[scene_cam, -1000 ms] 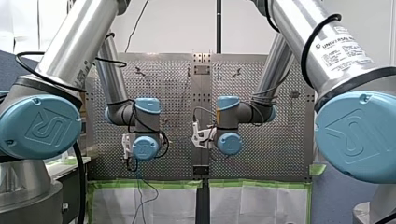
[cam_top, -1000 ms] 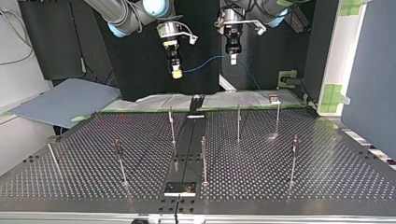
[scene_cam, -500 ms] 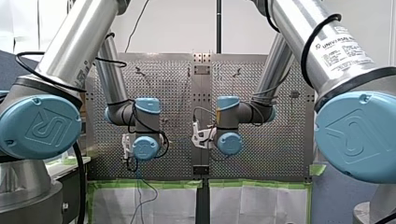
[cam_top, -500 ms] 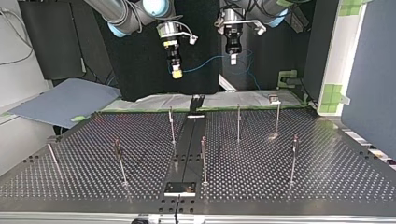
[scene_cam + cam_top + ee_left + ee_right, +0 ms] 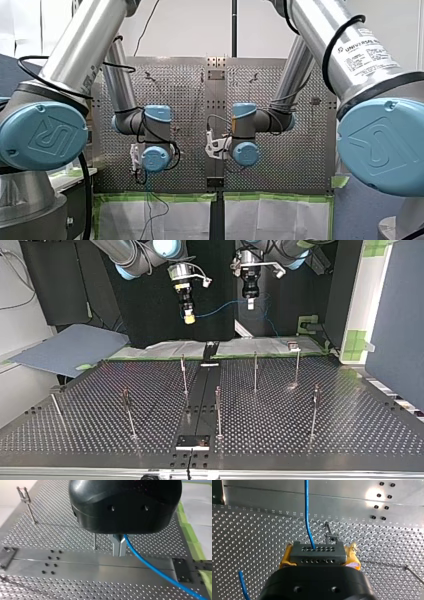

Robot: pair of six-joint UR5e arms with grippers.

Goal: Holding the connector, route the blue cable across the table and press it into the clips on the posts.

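Observation:
In the right wrist view my right gripper [image 5: 319, 548] is shut on a dark grey connector block [image 5: 317, 557] between its yellow pads [image 5: 286, 558]. The blue cable [image 5: 308, 515] leaves the block's face and runs ahead over the table. In the left wrist view my left gripper [image 5: 119, 553] has its metal fingers shut on the same blue cable [image 5: 152, 569], which trails off beside them. In the top view both grippers hang high above the table's far edge, my right gripper [image 5: 189, 316] at the left, my left gripper [image 5: 250, 303] at the right, with the cable [image 5: 220, 308] slung between them.
Several thin clip posts stand on the perforated table, among them one [image 5: 183, 371] left of the centre rail, one [image 5: 255, 371] right of it and one [image 5: 218, 409] nearer the camera. A smooth metal rail [image 5: 202, 400] runs down the middle. White sheets with green tape [image 5: 165, 217] edge the table.
My left gripper has shifted very slightly and the slack cable has swung a little. Both grips are unchanged.

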